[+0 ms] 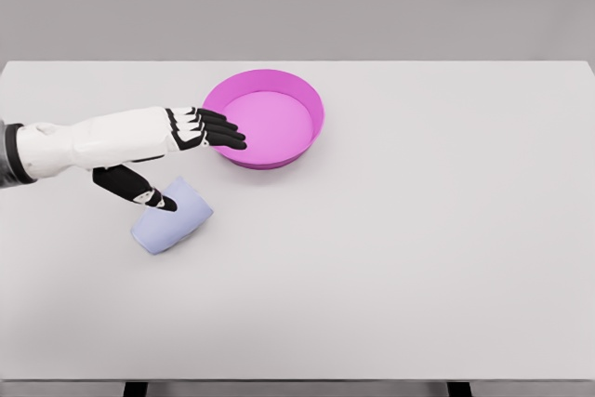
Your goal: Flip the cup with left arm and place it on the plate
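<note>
A pale lavender cup (175,218) lies on its side on the white table, left of the middle. My left hand (191,151) hovers just above and behind it, fingers (218,129) stretched out straight toward the plate and the thumb (139,189) reaching down onto the cup's upper edge. The hand is open and does not enclose the cup. A magenta plate (313,105) with a raised rim sits behind and to the right of the cup; my fingertips overlap its left rim in the picture.
The white table (418,258) runs wide to the right and front, with its near edge at the bottom of the view. A grey wall stands behind it.
</note>
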